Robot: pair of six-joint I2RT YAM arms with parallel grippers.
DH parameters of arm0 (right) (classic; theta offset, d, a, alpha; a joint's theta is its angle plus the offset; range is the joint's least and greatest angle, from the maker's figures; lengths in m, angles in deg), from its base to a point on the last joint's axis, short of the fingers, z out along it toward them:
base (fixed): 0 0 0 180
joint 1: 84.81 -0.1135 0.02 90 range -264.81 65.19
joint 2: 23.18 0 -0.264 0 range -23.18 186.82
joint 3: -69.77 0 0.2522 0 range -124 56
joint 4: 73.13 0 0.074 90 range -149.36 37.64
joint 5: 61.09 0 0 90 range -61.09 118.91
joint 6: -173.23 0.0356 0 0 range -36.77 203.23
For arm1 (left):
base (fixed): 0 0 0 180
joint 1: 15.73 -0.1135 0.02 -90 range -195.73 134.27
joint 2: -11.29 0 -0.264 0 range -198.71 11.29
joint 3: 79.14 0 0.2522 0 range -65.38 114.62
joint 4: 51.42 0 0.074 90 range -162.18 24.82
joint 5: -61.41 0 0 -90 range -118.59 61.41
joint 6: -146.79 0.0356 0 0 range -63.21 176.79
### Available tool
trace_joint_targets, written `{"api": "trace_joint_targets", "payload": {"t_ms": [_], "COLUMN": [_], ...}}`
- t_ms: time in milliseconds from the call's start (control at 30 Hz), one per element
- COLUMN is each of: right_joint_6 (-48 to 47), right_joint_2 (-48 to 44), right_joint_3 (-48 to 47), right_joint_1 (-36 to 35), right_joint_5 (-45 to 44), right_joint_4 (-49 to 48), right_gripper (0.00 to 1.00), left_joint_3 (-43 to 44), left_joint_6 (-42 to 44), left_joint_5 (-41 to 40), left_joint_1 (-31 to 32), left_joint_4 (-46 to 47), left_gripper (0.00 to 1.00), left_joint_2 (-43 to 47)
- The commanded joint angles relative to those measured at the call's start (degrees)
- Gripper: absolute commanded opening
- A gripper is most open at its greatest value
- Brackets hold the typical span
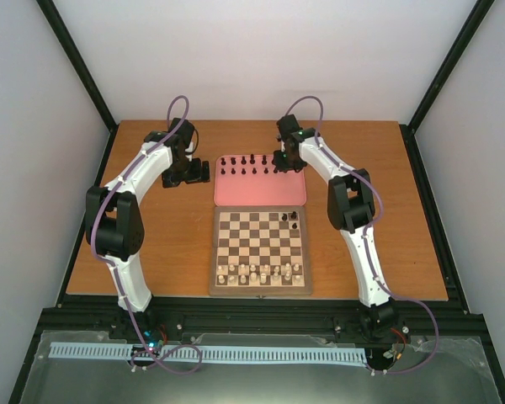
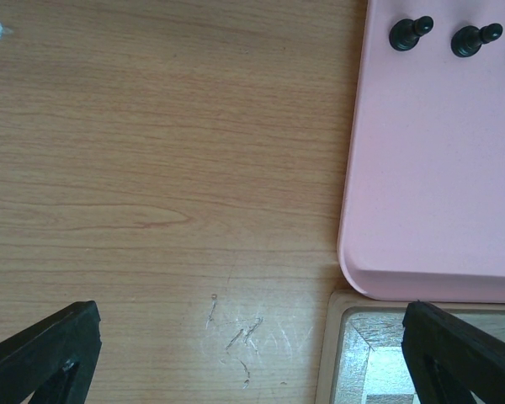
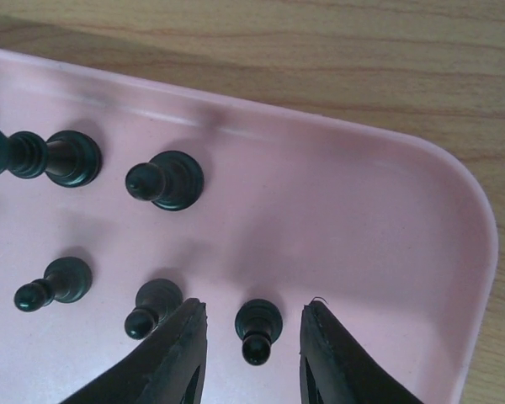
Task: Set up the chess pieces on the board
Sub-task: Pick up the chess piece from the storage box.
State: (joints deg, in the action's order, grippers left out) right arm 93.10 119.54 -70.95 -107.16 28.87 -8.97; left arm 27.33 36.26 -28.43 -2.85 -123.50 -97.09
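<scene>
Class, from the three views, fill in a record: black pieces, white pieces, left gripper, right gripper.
black pieces: most on the pink tray, a few on the board, far right corner
white pieces: on the board's two near rows
left gripper: open, over bare table beside the tray
right gripper: open, jaws either side of one black pawn on the tray, not touching it

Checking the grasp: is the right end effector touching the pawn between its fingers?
Apart. The right wrist view shows pink tray either side of the pawn, clear of both fingers of the right end effector.
</scene>
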Motion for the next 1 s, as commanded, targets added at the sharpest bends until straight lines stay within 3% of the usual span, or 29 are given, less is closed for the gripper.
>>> {"api": "trace_joint_targets", "payload": {"t_ms": [0, 533, 700, 967], "right_joint_6": [-0.3, -0.8, -0.8, -1.4], "right_joint_2": [1.4, 3.7, 3.5, 0.3], "right_joint_3": [-2.0, -4.0, -4.2, -3.4], "right_joint_1": [0.7, 1.1, 1.1, 1.1], "right_joint_5": [-0.7, 1.3, 1.1, 0.7], "right_joint_4": [0.6, 2.5, 2.3, 2.4], "right_gripper": [0.32, 0.25, 0.13, 0.09], "left_joint_3": [1.8, 1.9, 1.9, 2.0], "left_joint_6": [0.9, 0.8, 0.8, 0.7], "left_joint_5": [-0.8, -0.8, -0.6, -0.4], "left_joint_1": [0.0, 0.0, 0.0, 0.0], "left_joint_4": [-0.5, -0.6, -0.6, -0.5], "left_gripper": [1.0, 1.0, 1.0, 1.0], "left_joint_2": [0.0, 0.0, -0.1, 0.1]}}
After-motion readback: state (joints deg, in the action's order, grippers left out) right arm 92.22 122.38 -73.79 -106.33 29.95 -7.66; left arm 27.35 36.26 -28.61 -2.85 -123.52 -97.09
